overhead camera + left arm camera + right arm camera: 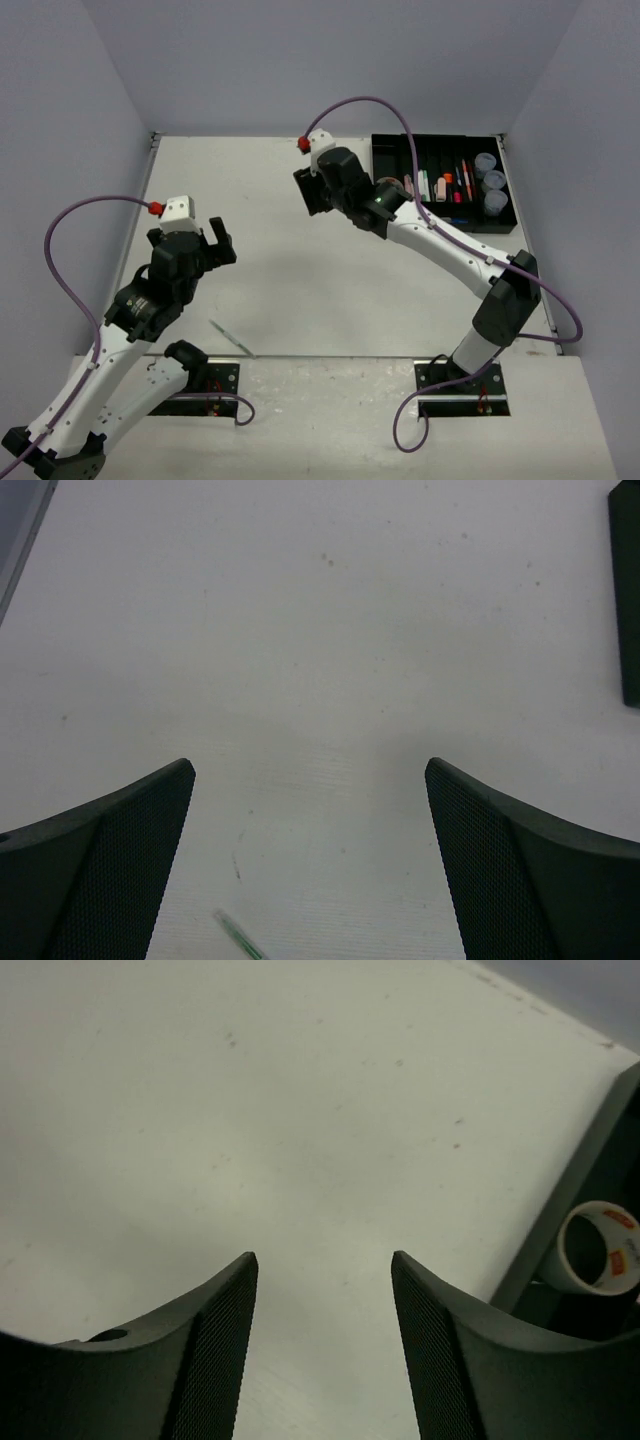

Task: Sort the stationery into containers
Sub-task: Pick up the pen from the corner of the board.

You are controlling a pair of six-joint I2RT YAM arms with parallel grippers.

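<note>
The black compartment tray (500,222) sits at the far right and holds several coloured pens (424,183), highlighters (447,185) and three bluish-lidded tubs (492,181). A tape roll (597,1250) shows inside the tray's corner (560,1210) in the right wrist view. A thin green pen (232,337) lies on the table near the front, and its tip shows in the left wrist view (238,938). My left gripper (218,240) is open and empty above the table, beyond the pen. My right gripper (306,190) is open and empty, left of the tray.
The white table (280,260) is walled at the back and both sides. The tray's edge (626,590) shows at the right of the left wrist view. The arms' base plates (455,385) sit at the near edge.
</note>
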